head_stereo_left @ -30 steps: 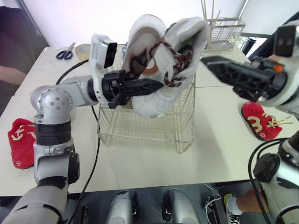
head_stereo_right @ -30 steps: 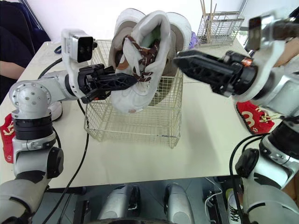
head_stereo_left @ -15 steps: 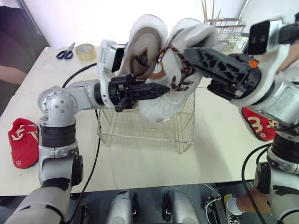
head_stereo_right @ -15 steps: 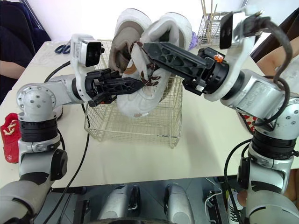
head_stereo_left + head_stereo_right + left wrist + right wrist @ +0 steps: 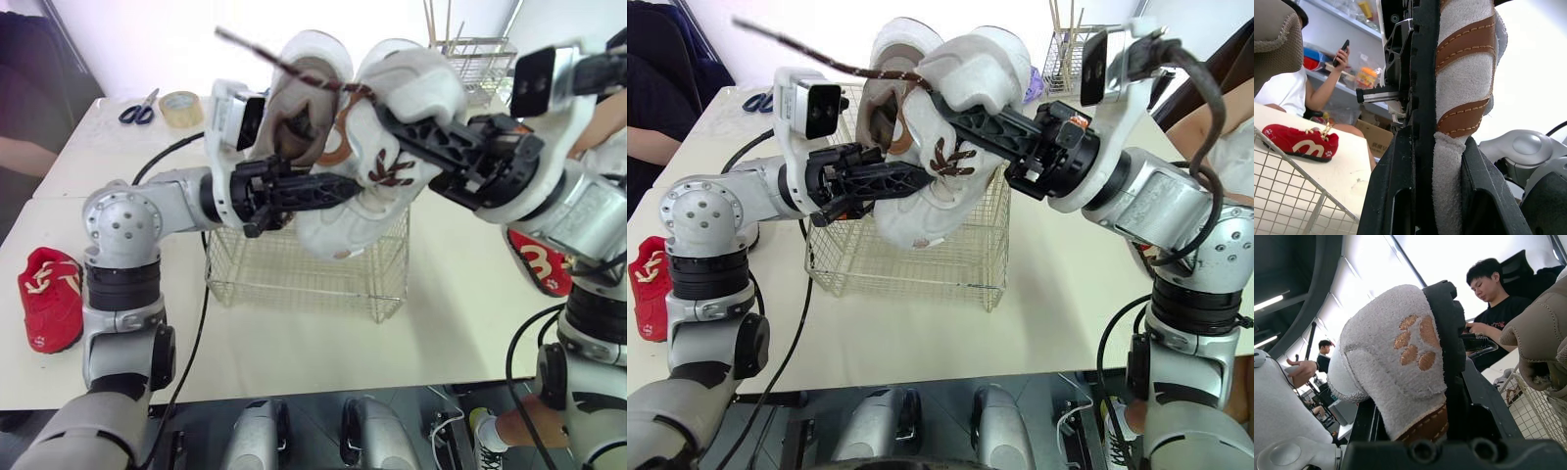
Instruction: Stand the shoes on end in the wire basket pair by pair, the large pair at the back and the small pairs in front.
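Observation:
One white shoe with brown laces is held above the wire basket; the large white pair stands in the basket behind it. My left gripper comes in from the left and is shut on a suede strip with brown stripes on the held shoe's side. Reaching in from the right, my right gripper is shut on the held shoe's heel end with the orange paw print. A loose lace flies up to the left. Two small red shoes lie on the table, one at the left, one at the right.
Scissors and a tape roll lie at the back left. A second wire rack holding sticks stands at the back right. A person's arm rests at the table's left edge. Other people sit beyond the table.
My right gripper came in from the right and shut on the held shoe's heel end. A lace end flicked up and left. The left gripper kept its hold and barely shifted.

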